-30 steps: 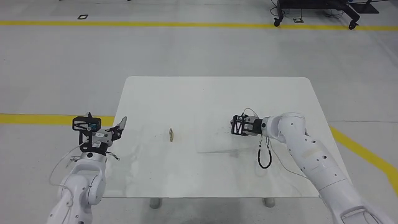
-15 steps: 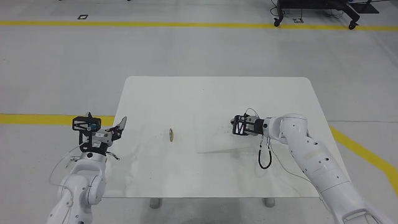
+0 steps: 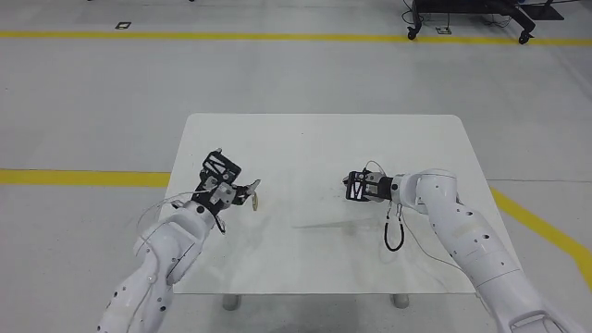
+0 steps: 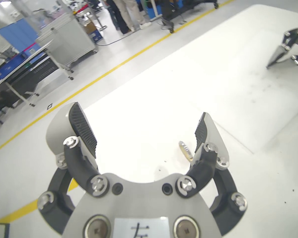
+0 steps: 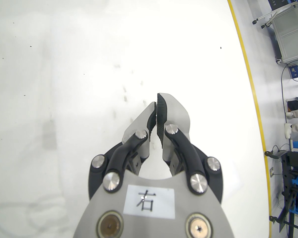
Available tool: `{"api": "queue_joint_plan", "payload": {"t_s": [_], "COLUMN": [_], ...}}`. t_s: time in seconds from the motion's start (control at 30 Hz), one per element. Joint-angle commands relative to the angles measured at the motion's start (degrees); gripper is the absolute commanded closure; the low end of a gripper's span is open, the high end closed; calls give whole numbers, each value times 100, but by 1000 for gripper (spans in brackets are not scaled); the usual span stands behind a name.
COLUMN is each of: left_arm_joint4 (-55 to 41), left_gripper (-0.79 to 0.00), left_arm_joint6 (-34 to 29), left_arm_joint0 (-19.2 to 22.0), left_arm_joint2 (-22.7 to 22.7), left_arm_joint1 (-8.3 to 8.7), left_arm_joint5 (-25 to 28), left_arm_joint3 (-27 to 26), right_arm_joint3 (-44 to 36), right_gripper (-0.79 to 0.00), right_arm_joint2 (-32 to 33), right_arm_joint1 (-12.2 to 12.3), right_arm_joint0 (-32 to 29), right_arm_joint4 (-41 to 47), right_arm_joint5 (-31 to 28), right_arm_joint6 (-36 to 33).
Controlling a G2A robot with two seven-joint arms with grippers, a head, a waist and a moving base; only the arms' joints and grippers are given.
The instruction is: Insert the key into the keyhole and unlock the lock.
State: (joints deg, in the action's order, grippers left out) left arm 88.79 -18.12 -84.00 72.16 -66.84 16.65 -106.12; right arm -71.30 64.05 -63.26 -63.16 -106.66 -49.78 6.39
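Observation:
A small brass-coloured metal piece [image 3: 254, 201] lies on the white table [image 3: 324, 139], left of centre. My left gripper [image 3: 246, 191] hovers right at it, open. In the left wrist view the piece [image 4: 185, 150] sits just inside one finger [image 4: 203, 130], and nothing is between the pads. My right gripper [image 3: 349, 187] is low over the table right of centre, pointing toward the piece, a good way from it. Its fingers [image 5: 161, 115] are shut with nothing visible between them. The left wrist view also shows the right gripper [image 4: 285, 50] far off.
A black cable loop [image 3: 393, 231] hangs from the right forearm over the table. The table's left edge [image 3: 178, 194] is close behind the left arm. Yellow floor lines [image 3: 277, 36] and wheeled racks [image 3: 472, 0] lie well beyond the table.
The left arm has swung in from beyond the table's left edge to the brass piece, its gripper still open. The right gripper has hardly moved.

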Motion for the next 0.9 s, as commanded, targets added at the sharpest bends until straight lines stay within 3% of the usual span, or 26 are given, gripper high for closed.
{"api": "queue_joint_plan", "payload": {"t_s": [0.0,0.2,0.33,0.6,0.87], "left_arm_joint4": [138,1018,1467,1189,1207], "left_gripper": [-785,-785,-785,-785,-785], "left_arm_joint6": [-256,-772,-779,-624,-686], "left_arm_joint0": [347,1079,1413,1928,2227], "left_arm_joint2": [-534,-1673,-2209,-2755,-3069], "left_arm_joint1": [-61,-256,-413,-711,-918], "left_arm_joint5": [134,7,-489,-846,-913], "left_arm_joint3": [93,680,1226,2313,2853], "right_arm_joint3": [0,0,0,0,0], "right_gripper": [0,0,0,0,0], "right_arm_joint2": [0,0,0,0,0], "right_arm_joint1": [0,0,0,0,0], "right_arm_joint0": [0,0,0,0,0], "right_arm_joint4": [0,0,0,0,0], "right_arm_joint5": [0,0,0,0,0], "right_arm_joint6": [0,0,0,0,0]}}
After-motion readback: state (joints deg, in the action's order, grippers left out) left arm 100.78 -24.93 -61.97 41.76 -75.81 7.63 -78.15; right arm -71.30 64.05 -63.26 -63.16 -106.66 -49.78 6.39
